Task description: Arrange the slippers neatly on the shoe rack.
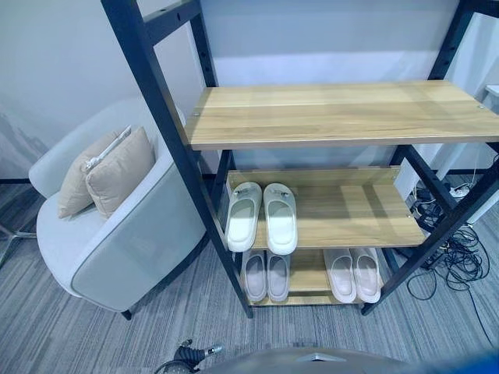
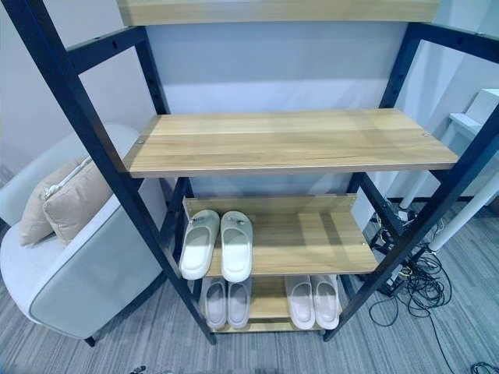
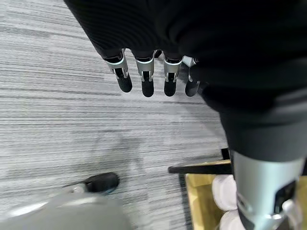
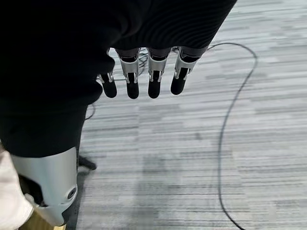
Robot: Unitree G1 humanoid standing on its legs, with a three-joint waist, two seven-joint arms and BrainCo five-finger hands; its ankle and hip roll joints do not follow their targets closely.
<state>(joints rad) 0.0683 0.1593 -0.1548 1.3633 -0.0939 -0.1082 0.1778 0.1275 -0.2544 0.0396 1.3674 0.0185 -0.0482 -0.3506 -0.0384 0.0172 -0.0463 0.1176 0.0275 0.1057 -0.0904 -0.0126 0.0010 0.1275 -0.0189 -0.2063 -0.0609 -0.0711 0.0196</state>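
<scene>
The shoe rack (image 1: 335, 113) has a black frame and wooden shelves. A white pair of slippers (image 1: 243, 214) lies side by side on the left of the middle shelf, toes toward the wall. On the bottom shelf a pale grey pair (image 1: 256, 275) sits at the left and a pinkish-white pair (image 1: 341, 274) at the right. The upper shelf (image 2: 288, 140) is bare wood. My left hand (image 3: 146, 79) hangs over the carpet with straight fingers, holding nothing, with slippers (image 3: 225, 191) on the rack's bottom shelf beyond it. My right hand (image 4: 132, 79) hangs the same way, open.
A light grey armchair (image 1: 132, 234) with two beige cushions (image 1: 117, 171) stands close against the rack's left side. Loose cables (image 1: 460, 249) and a power strip lie on the grey carpet to the rack's right, by white table legs (image 2: 468, 210).
</scene>
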